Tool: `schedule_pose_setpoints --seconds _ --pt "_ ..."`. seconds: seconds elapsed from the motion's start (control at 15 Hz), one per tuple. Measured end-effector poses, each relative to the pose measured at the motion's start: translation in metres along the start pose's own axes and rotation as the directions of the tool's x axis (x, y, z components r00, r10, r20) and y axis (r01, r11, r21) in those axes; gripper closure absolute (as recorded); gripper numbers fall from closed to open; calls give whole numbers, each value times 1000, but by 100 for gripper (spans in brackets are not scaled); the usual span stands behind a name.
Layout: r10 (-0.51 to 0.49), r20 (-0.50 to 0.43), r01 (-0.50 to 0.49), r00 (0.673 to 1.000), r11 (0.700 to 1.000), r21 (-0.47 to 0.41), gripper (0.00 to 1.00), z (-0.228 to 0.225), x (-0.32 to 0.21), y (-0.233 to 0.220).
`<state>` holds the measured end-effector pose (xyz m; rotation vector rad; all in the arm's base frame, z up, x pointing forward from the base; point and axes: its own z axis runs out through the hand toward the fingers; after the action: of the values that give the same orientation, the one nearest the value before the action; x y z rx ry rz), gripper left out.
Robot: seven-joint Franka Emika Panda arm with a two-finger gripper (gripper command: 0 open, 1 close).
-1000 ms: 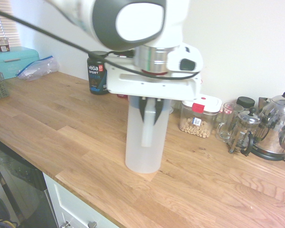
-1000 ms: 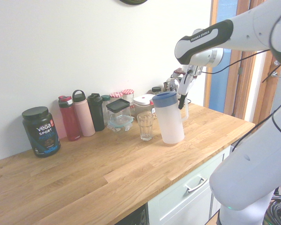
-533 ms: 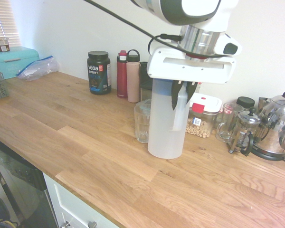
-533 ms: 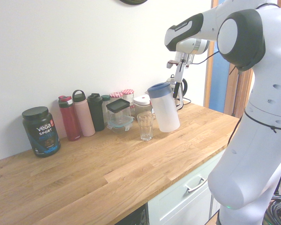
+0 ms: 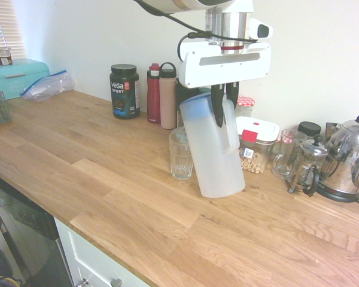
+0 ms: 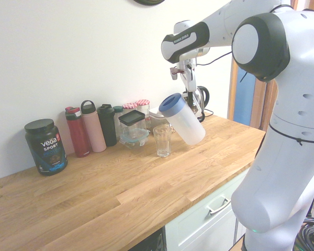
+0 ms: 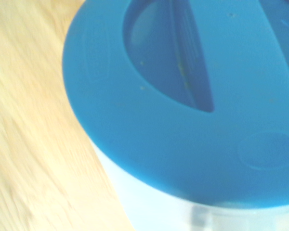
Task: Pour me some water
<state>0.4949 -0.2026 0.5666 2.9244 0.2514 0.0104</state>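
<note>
End effector (image 5: 225,105) gripping pitcher (image 5: 212,146) by its handle, tilting it lid-first twd glass (image 5: 180,156) on bench (image 5: 102,176). Pour prob. starting; next needing spout over glass, more tilt.

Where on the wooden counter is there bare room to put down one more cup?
Free: the broad stretch in front of the black tub and bottles, up to the front edge. Crowded: along the wall, and around the glass, where the tilted pitcher leans close.
</note>
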Motion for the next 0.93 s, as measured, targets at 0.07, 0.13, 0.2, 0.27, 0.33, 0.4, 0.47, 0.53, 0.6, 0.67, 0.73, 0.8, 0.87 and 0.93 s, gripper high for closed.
schedule_pose_setpoints --seconds 0.07,0.13,0.2,0.27,0.33,0.4,0.47,0.53,0.6,0.67,0.73,0.8,0.87,0.93 --pt "-19 12 20 1000 999 -33 100 -3 2 -4" --pt "-37 28 39 999 997 -69 100 -7 3 -8" --pt "-55 43 59 998 993 -106 100 -11 5 -13" --pt "-67 59 75 996 987 -141 100 -13 6 -18" --pt "-77 77 89 994 981 -170 100 -13 6 -24" --pt "-85 98 103 992 976 -193 100 -9 5 -29" --pt "-93 122 118 988 970 -213 100 -3 5 -35" --pt "-101 149 134 984 963 -235 100 5 4 -42" --pt "-106 171 148 980 955 -256 100 12 3 -50" --pt "-109 185 157 977 950 -271 100 18 2 -57" --pt "-111 195 164 975 946 -281 100 22 2 -63" --pt "-110 201 166 974 943 -289 100 25 2 -67" --pt "-110 204 168 973 941 -295 100 26 3 -68" --pt "-110 205 169 973 938 -301 100 26 3 -68"
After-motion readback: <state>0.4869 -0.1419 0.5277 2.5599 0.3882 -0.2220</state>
